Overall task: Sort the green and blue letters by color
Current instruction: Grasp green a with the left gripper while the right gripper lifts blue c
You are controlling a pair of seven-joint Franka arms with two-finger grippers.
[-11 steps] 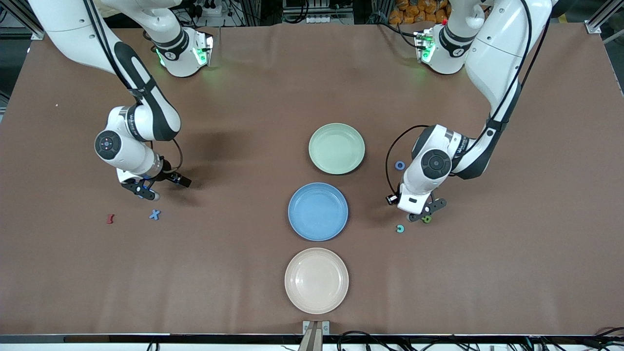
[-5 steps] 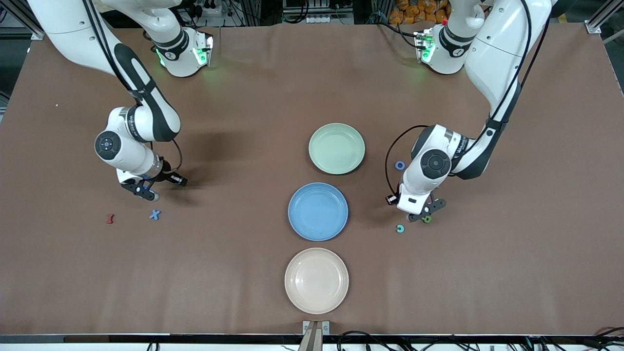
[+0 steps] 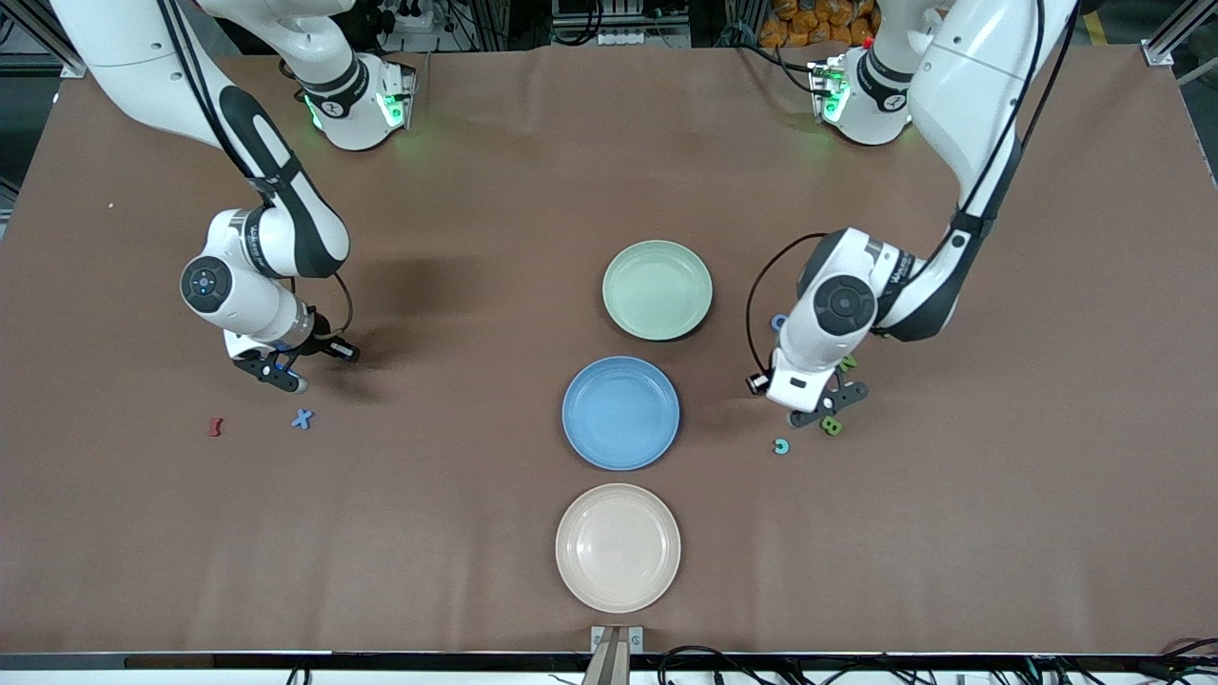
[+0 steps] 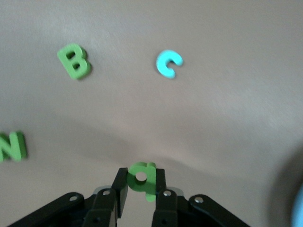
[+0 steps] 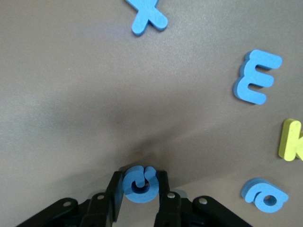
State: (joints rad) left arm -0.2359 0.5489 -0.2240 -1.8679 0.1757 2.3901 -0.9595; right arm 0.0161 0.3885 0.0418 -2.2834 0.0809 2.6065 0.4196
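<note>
Between the left gripper's (image 4: 141, 189) fingers sits a green letter (image 4: 142, 177), pinched tight and lifted off the table, with a green B (image 4: 74, 60), a green N (image 4: 11, 146) and a light blue C (image 4: 168, 64) lying on the table below, out ahead of the fingertips. That gripper hangs over the patch toward the left arm's end of the table, beside the blue plate (image 3: 620, 413).

Right gripper (image 5: 139, 194) is clamped on a blue letter (image 5: 138, 183), a C shape, still down at the table. Ahead of its fingers lie a blue X (image 5: 148, 17), a blue E (image 5: 257, 78), another blue letter (image 5: 265, 195) and the edge of a yellow letter (image 5: 292, 140).

Progress, as I judge it: nothing sorted yet. Green plate (image 3: 657, 289), blue plate and beige plate (image 3: 618, 546) all hold nothing. Both arms have their first piece in hand; carry and drop come next, then the rest of the loose letters.

View differences:
- Front view shows all three plates, a dark red letter (image 3: 215, 426) near the X, and a blue ring letter (image 3: 778, 322) half hidden by the left arm; neither wrist view shows those, apart from the blue plate's edge in the left one.
- Front view can't show what either gripper holds; only the wrist views do.
- E, yellow letter and the extra blue letter show only in the right wrist view.
</note>
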